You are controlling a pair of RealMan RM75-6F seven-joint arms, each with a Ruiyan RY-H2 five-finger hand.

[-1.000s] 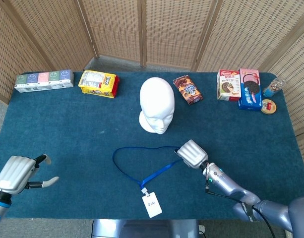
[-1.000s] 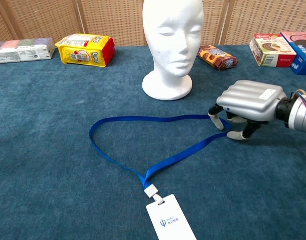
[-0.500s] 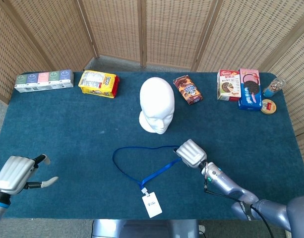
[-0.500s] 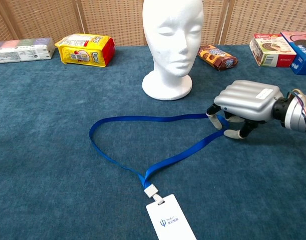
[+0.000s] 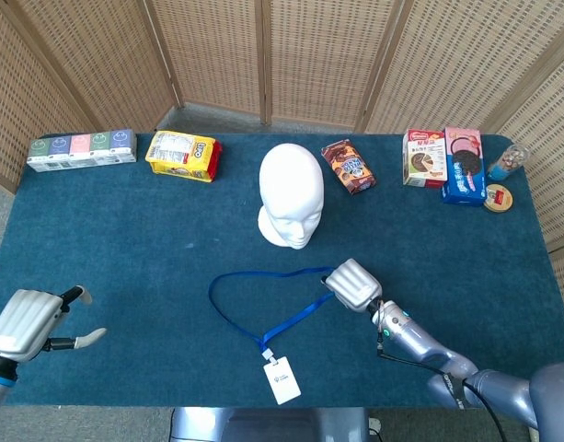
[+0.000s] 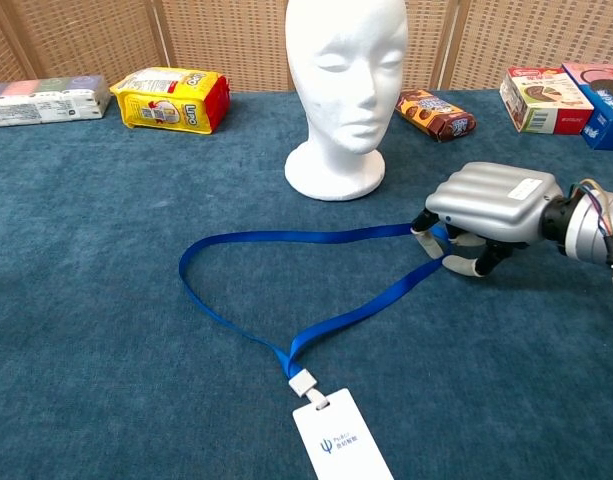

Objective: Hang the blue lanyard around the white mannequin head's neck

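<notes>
The blue lanyard (image 6: 286, 290) lies flat on the tabletop (image 6: 106, 300) as a long open loop, its long axis running roughly from the white badge (image 6: 341, 440) at the near edge out toward the right hand (image 6: 483, 212), which sits at the loop's far right end. That hand rests palm down over the strap's bend, its fingertips (image 6: 423, 243) curled around the ribbon; it looks to be pinching the strap there, though the chest view does not quite show whether the grip has closed fully. The white mannequin head (image 6: 344, 90) stands upright on its flared base just beyond the loop, a little to the left of the right hand and farther from the robot, so the strap end in that hand has to rise and travel back and leftward to pass over the crown. The right hand is much the nearer of the two; the left hand (image 5: 28, 322) hangs over the near left corner of the tabletop, well apart from the lanyard, fingers spread and holding nothing. The lanyard is a thin, limp, bright blue ribbon, its two runs meeting at a small white clip above the badge, and it will likely sag and narrow once lifted from one point.
</notes>
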